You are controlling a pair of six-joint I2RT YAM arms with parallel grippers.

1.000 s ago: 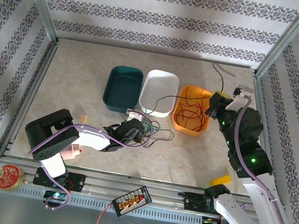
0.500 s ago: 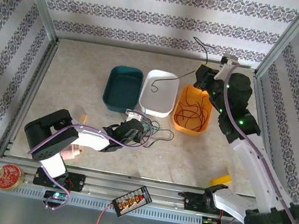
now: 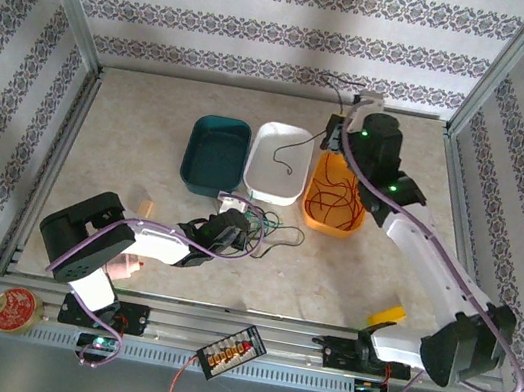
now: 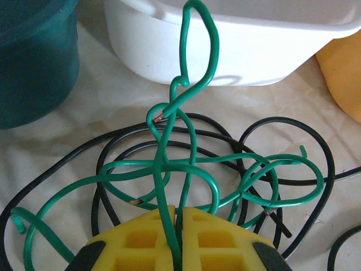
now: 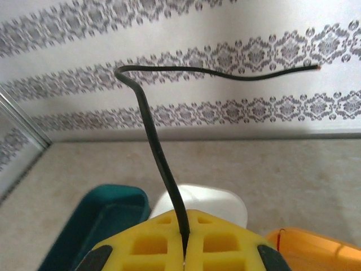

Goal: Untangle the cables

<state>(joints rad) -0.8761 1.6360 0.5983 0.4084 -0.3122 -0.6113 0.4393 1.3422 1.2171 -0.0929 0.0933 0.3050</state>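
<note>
The left arm point(image 3: 148, 237) lies low and folded, the left claw point(image 3: 228, 232) clamped on a green cable point(image 4: 183, 45). The right arm point(image 3: 424, 255) stretches far forward, the right claw point(image 3: 337, 134) raised and pinching a black cable point(image 5: 160, 155).

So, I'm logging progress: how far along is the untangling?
Done: red cables lie in the orange bin. In hand: the right gripper pinches a black cable lifted over the white bin; the left gripper pinches a green cable. Left: green and black loops knotted on the table.
</note>
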